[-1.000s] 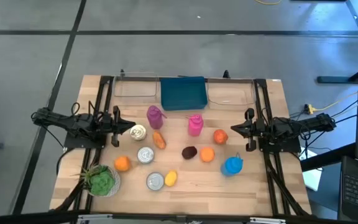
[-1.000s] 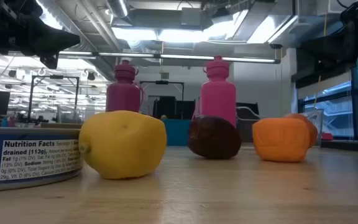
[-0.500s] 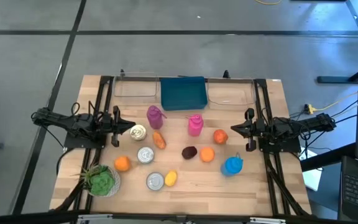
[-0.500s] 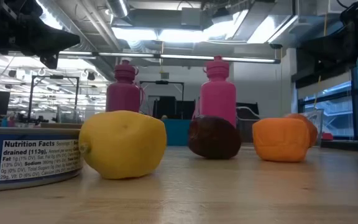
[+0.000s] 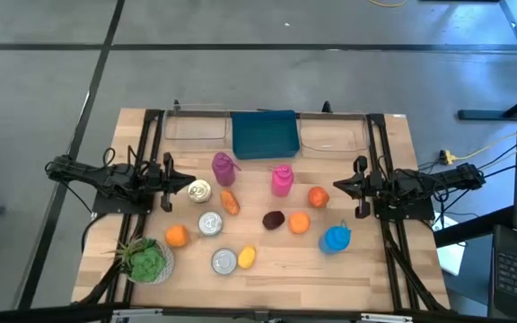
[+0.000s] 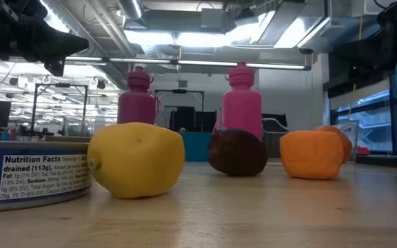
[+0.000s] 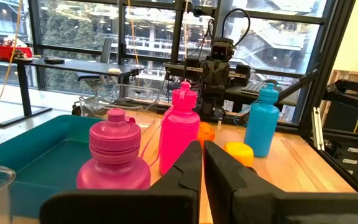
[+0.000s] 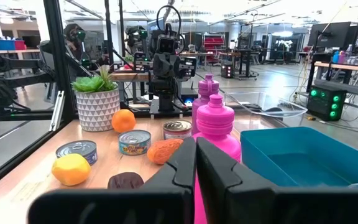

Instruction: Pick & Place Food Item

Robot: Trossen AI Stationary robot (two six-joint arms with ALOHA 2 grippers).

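Note:
Food items lie on the wooden table: a yellow lemon (image 5: 247,257), a dark brown fruit (image 5: 274,219), an orange (image 5: 299,222), another orange (image 5: 177,235), a red-orange fruit (image 5: 319,197) and an orange carrot-like piece (image 5: 231,202). Each rests on the tabletop. In the low view the lemon (image 6: 136,160) is nearest. My left gripper (image 5: 170,184) hovers at the table's left side, shut and holding nothing (image 7: 201,168). My right gripper (image 5: 337,187) hovers at the right side, shut and holding nothing (image 8: 196,163). Both point level toward the table's middle.
A teal bin (image 5: 263,135) stands at the far edge between two clear containers (image 5: 196,126) (image 5: 330,133). A purple bottle (image 5: 224,168), a pink bottle (image 5: 282,179), a blue bottle (image 5: 336,238), three cans (image 5: 209,223) and a potted plant (image 5: 147,260) stand among the food.

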